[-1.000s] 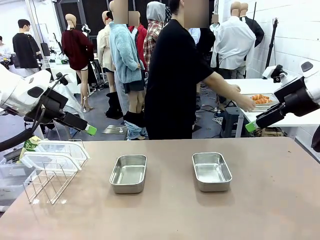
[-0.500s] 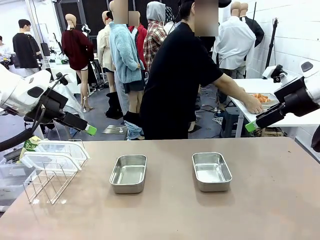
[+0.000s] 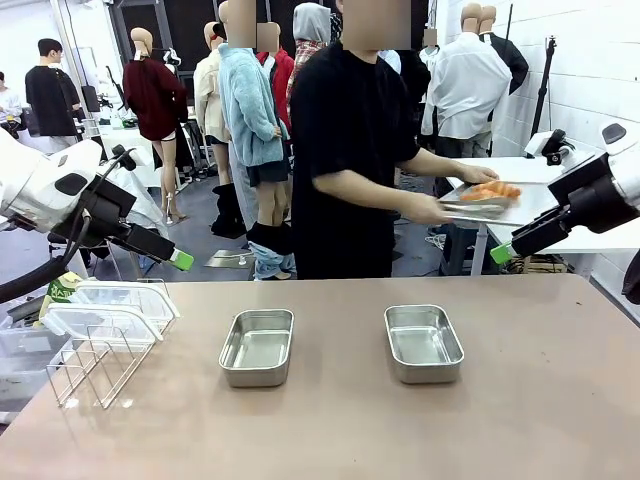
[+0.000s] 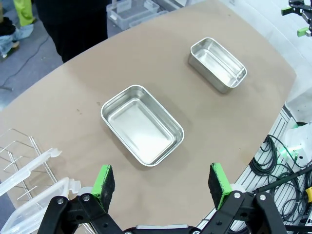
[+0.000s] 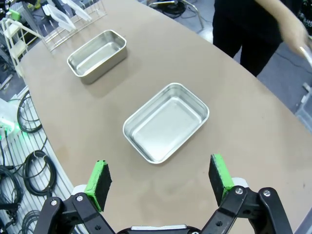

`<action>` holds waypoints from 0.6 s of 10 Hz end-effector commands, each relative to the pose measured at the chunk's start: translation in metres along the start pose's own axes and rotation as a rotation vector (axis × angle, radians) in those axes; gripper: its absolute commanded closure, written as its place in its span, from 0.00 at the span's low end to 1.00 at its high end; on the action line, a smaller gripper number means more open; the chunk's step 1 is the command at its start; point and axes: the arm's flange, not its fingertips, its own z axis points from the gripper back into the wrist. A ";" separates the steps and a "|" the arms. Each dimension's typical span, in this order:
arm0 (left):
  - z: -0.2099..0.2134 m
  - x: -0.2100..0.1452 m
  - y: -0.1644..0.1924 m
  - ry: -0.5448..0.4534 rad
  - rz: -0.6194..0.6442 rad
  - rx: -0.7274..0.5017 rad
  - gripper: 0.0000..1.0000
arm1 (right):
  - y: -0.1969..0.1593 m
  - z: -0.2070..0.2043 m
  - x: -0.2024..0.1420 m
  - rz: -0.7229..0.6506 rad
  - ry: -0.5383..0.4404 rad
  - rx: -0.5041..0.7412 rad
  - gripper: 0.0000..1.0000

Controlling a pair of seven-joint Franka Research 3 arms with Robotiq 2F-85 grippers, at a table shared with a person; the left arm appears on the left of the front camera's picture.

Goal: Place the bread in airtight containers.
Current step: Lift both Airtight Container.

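High over the table (image 3: 330,430), left jaws spread wide, holding nothing, right jaws likewise, both containers (image 3: 257,346) (image 3: 424,342) empty.

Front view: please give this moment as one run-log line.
left container, right container: empty, unlidded | bread: on tray held by person | jaws: both open, empty

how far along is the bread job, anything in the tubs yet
Done: the left container and right container sit open and empty on the table. In hand: the person across the table holds a tray of croissants; both robot jaws stand open, holding nothing. Left: all the bread into the tubs, then the lids, now standing in the wire rack, clipped on.
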 end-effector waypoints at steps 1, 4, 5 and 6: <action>-0.001 -0.001 0.002 -0.002 0.002 -0.017 0.00 | 0.000 -0.001 0.000 0.008 -0.010 0.023 0.00; -0.001 -0.001 0.002 -0.002 0.002 -0.017 0.00 | 0.000 -0.001 0.000 0.008 -0.010 0.023 0.00; -0.001 -0.001 0.002 -0.002 0.002 -0.017 0.00 | 0.000 -0.001 0.000 0.008 -0.010 0.023 0.00; -0.001 -0.001 0.002 -0.002 0.002 -0.017 0.00 | 0.000 -0.001 0.000 0.008 -0.010 0.023 0.00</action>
